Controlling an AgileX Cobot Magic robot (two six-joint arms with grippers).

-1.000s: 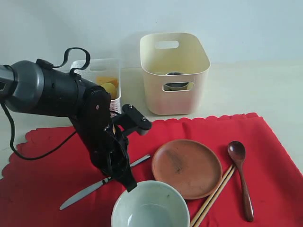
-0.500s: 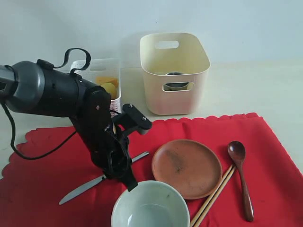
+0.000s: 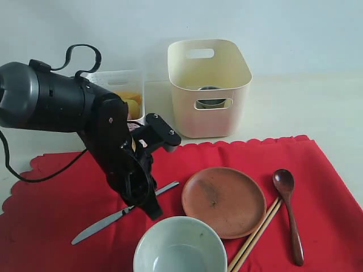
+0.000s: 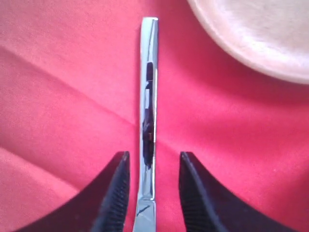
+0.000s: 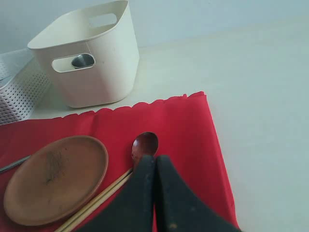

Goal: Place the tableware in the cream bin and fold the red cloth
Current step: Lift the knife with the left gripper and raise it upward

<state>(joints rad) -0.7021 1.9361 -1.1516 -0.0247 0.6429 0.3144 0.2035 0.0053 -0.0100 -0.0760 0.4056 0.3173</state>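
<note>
Knife (image 3: 102, 225): flat on the red cloth (image 3: 57, 198), just left of the brown plate (image 3: 224, 201) as the exterior view shows it, handle end nearest the plate's rim and apart from it.

Left gripper (image 3: 150, 212): lowered over the knife beside the plate. The wrist view shows both fingers (image 4: 118, 193) straddling the handle at a moderate spread, with red cloth visible on each side of the steel. No grip made.

Right gripper (image 5: 155, 159): fingers pressed together, nothing between them, hanging above the cloth on the plate's far side from the knife.

Bowl (image 3: 178, 246): pale green, upright, nearer the camera than the plate, its rim just beside the plate's edge.

Chopsticks (image 3: 255, 235): lying together against the plate's right edge. Spoon (image 3: 289, 209): just beyond them, further right.

Cream bin (image 3: 187, 113): behind the plate, off the cloth; a steel cup (image 3: 211, 96) shows inside through the handle cut-out.

Cloth: spread open under the plate, unfolded.
</note>
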